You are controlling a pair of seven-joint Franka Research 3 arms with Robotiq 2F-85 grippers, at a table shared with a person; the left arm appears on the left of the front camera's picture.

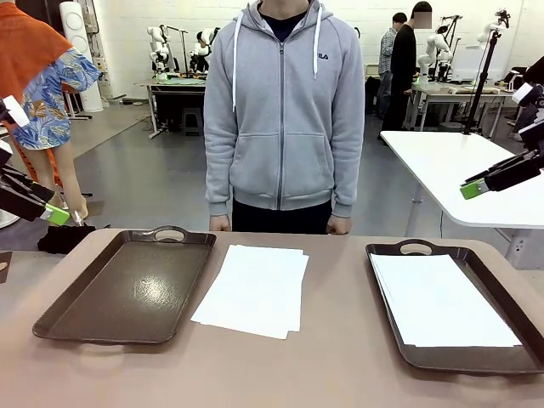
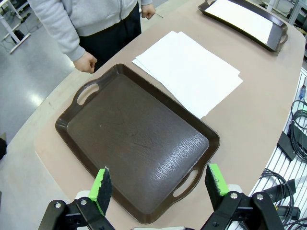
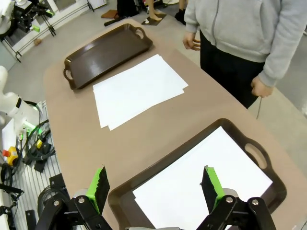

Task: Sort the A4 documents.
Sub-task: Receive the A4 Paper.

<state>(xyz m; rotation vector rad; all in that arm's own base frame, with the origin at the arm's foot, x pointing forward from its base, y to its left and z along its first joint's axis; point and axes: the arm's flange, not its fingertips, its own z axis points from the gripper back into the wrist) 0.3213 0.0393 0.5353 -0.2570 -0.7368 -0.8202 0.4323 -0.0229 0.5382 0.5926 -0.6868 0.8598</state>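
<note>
The table [image 1: 340, 357] carries 2 brown trays, and the A4 documents are in 2 places. A small pile of white sheets [image 1: 255, 289] lies flat on the bare table between the trays, just beside the right rim of the left tray [image 1: 127, 289]. At least 2 sheets can be told in it, because the edges are a little shifted from each other. The left tray has nothing inside. In the right tray [image 1: 467, 359] lies more white paper [image 1: 442, 297], flat on the bottom and covering most of it; how many sheets are there cannot be told.

The left gripper [image 2: 159, 182] hangs in the air over the near end of the left tray. Its 2 green-padded fingers stand wide apart and hold nothing. The right gripper [image 3: 156, 184] hangs over the near end of the right tray and its paper. Its fingers are wide apart too, and nothing is between them. Neither gripper touches a tray or a sheet.

A person in a grey hooded jacket [image 1: 285, 110] stands at the far side of the table, with both hands down near the table edge and away from the paper.
</note>
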